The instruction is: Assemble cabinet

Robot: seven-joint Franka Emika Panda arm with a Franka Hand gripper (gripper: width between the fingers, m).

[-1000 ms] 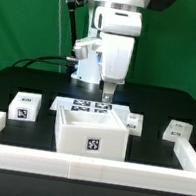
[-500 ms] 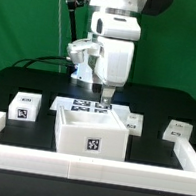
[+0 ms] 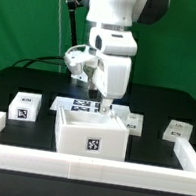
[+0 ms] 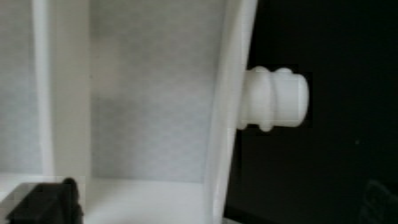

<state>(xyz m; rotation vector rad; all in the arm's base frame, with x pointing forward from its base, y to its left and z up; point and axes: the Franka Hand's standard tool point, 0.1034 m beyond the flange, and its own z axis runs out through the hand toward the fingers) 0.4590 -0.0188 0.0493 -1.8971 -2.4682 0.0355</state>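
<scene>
The cabinet body (image 3: 93,136), a large white box with a marker tag on its front, stands at the table's middle. My gripper (image 3: 105,105) points down at the body's rear edge, towards the exterior view's right. In the wrist view the gripper (image 4: 214,205) is open, and one dark finger (image 4: 45,203) shows on the inner side of a thin white cabinet wall (image 4: 235,120). A round ribbed white knob (image 4: 276,98) sticks out of that wall's outer face. Nothing is held.
Small white tagged blocks (image 3: 134,121) lie at the exterior view's left (image 3: 24,106), just right of the body and at the far right (image 3: 175,129). The marker board (image 3: 82,107) lies behind the body. A white rail (image 3: 86,168) borders the front and sides.
The arm has moved a little lower and the wrist has turned. The gripper has come down closer to the cabinet body's rear edge.
</scene>
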